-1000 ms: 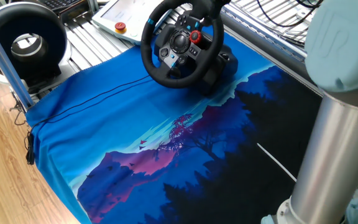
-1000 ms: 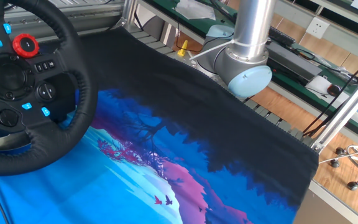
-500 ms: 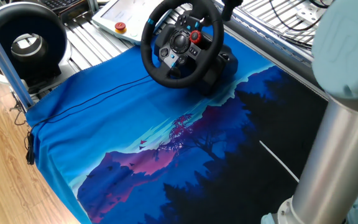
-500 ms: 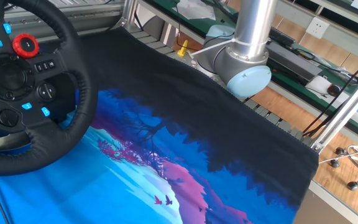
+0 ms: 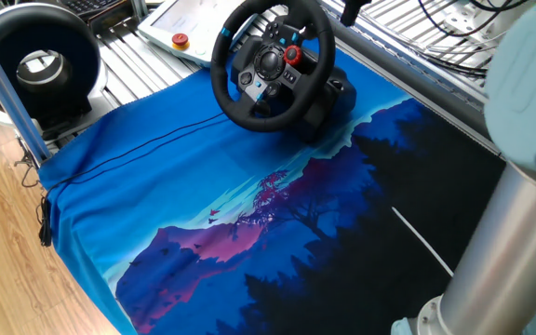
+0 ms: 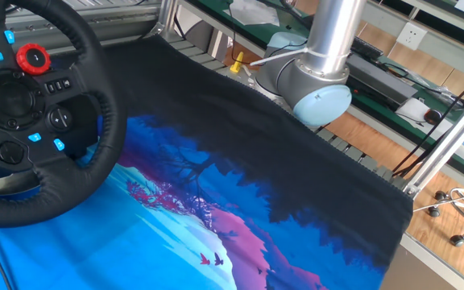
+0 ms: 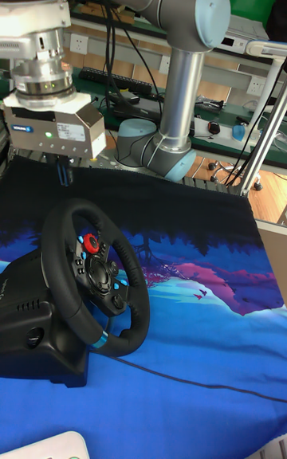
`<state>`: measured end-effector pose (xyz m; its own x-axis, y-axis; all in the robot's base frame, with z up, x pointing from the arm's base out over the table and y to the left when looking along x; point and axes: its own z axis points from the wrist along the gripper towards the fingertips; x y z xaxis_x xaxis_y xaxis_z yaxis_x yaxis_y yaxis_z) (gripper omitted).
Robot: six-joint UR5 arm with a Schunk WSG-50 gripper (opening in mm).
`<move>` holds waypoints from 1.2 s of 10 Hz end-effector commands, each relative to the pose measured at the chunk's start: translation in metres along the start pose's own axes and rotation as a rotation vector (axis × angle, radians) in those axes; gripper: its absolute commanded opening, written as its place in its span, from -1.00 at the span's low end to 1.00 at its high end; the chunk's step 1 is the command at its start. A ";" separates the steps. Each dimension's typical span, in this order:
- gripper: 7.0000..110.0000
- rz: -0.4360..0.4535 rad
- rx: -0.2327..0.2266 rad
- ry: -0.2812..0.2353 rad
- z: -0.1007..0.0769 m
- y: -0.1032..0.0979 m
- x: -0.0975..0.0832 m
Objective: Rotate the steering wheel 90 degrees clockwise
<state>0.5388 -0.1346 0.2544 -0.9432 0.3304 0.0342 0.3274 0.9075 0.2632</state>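
Observation:
The steering wheel (image 5: 271, 65) is black with a thick rim, blue hub buttons and a red dial (image 7: 92, 243). It stands tilted on its base at the far side of the blue cloth. Its light-blue stripe (image 7: 99, 339) sits at the bottom of the rim in the tall fixed view. My gripper (image 7: 61, 172) hangs above the rim's top edge, apart from it, with nothing between its fingers. In one fixed view only a dark fingertip (image 5: 351, 9) shows at the top edge. The other fixed view shows the wheel (image 6: 95, 121) close up and no gripper.
A black ring-shaped device with a grey-white centre (image 5: 37, 65) stands at the left beyond the cloth. A white panel with a red button (image 5: 180, 40) lies behind the wheel. The arm's silver column (image 5: 501, 242) rises at the right over the printed cloth (image 5: 249, 214).
My gripper has moved a little sideways, away from the wheel's upper rim. The wheel has kept its position.

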 end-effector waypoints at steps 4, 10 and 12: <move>-1.00 -0.063 -0.136 0.121 0.001 0.026 0.018; -1.00 0.031 -0.071 0.105 0.004 0.012 0.010; -1.00 0.093 -0.061 0.066 0.005 0.010 0.000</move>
<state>0.5349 -0.1206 0.2524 -0.9345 0.3296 0.1347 0.3559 0.8764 0.3245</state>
